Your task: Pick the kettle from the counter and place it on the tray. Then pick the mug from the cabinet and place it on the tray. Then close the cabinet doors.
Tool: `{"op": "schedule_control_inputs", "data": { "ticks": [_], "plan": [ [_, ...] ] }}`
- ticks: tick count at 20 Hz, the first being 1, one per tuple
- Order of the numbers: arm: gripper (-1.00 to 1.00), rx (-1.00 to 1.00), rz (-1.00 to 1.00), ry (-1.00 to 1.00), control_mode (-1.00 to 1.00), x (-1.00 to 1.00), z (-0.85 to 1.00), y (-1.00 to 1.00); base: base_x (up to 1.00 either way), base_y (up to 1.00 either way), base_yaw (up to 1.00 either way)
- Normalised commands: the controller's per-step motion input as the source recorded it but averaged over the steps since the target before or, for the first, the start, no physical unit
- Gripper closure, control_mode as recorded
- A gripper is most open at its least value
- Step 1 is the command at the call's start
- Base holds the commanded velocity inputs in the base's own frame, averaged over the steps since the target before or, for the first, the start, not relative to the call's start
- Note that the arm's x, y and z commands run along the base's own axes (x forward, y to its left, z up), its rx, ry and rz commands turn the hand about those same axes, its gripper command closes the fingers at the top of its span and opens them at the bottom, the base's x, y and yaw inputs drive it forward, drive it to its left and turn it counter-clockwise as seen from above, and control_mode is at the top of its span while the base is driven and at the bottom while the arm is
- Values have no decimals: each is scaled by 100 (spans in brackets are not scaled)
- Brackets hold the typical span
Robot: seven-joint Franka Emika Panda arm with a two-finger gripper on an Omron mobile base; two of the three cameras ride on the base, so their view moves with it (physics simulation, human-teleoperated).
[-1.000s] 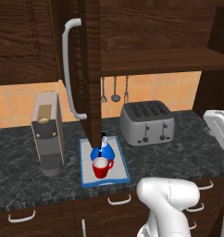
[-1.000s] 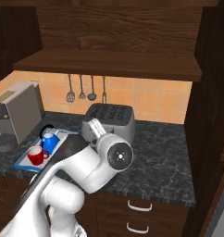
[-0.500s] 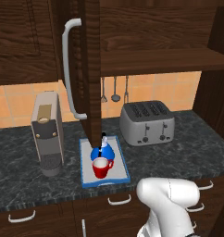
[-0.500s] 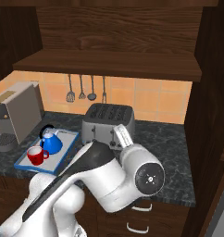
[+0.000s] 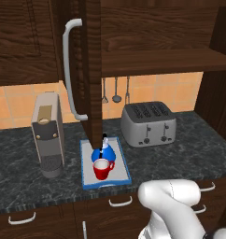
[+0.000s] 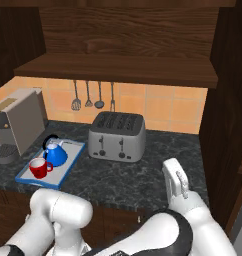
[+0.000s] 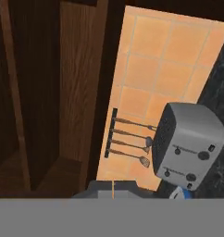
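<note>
The blue kettle (image 5: 104, 152) and the red mug (image 5: 101, 169) both stand on the blue-rimmed tray (image 5: 122, 169) on the black counter (image 5: 180, 154). In the right base view, the kettle (image 6: 55, 154) and mug (image 6: 38, 168) sit on the tray (image 6: 68, 162) at the left. The cabinet's left door (image 5: 90, 70) stands open, edge-on above the tray, its silver handle (image 5: 68, 70) facing left. The cabinet shelf (image 6: 113, 70) is bare. My gripper (image 7: 113, 189) is shut on nothing, held low in front of the counter and aimed at the toaster. A dark panel (image 6: 232, 100) at the right may be the other door.
A silver toaster (image 5: 148, 123) stands right of the tray, and a coffee machine (image 5: 48, 133) stands left of it. Utensils (image 6: 93, 97) hang on the orange tiled wall. My white arm (image 6: 173, 225) fills the foreground before the drawers.
My arm has swung from left to right across the right base view and dropped lower. Kettle, mug and tray have not moved. The left door is still open.
</note>
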Motion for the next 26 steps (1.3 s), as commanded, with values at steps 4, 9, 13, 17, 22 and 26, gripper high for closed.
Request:
{"op": "schedule_control_inputs", "data": {
  "ticks": [4, 9, 13, 17, 22, 26],
  "plan": [
    [100, 28, 1, -69, -100, -15, 0, -45, 0, 0, 0],
    [100, 9, 5, -11, -100, -23, 2, -31, 0, 0, 0],
    [100, 10, 0, -14, -100, -34, 23, -66, 0, 0, 0],
    [100, 14, 0, -12, -100, -24, 30, -71, 0, 0, 0],
    [100, 18, 0, -6, -100, -11, 34, -70, 0, 0, 0],
    [100, 13, 0, 0, -100, 0, 3, -61, 0, 0, 0]
  ]
}}
